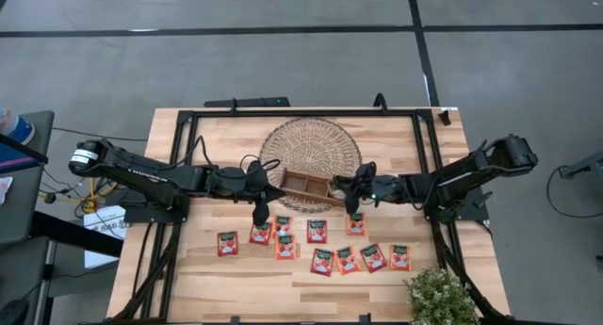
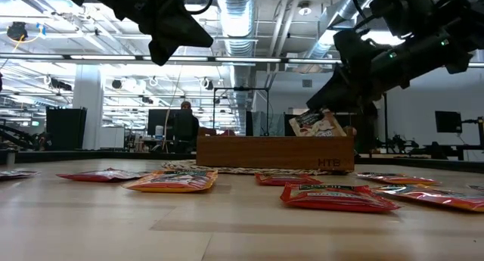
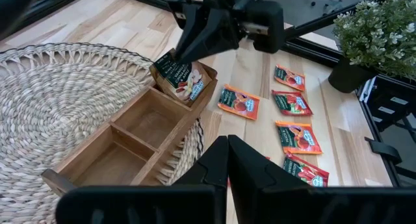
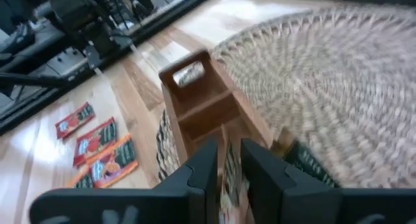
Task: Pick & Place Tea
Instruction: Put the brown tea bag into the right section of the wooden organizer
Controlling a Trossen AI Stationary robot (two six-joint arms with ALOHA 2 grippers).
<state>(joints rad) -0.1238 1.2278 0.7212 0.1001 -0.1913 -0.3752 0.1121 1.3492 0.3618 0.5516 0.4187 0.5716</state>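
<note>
Tea sachets (image 1: 317, 232), about a dozen from above, lay loose on the table (image 1: 207, 278). Left wrist view: right pincer (image 3: 185, 58) was part open around one sachet (image 3: 181, 80) in the wooden tray's (image 3: 133, 143) end compartment; we judged others unfilled. Left pincer (image 3: 227, 160) was closed, empty.

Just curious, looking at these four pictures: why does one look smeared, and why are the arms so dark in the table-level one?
Right wrist view: the woven mat and wooden tray are streaked, which looks like motion blur. Low view: bright ceiling lights behind leave both arms as near silhouettes, and the nearest tea sachet is soft. High view: evenly lit, soft shadows.
</note>
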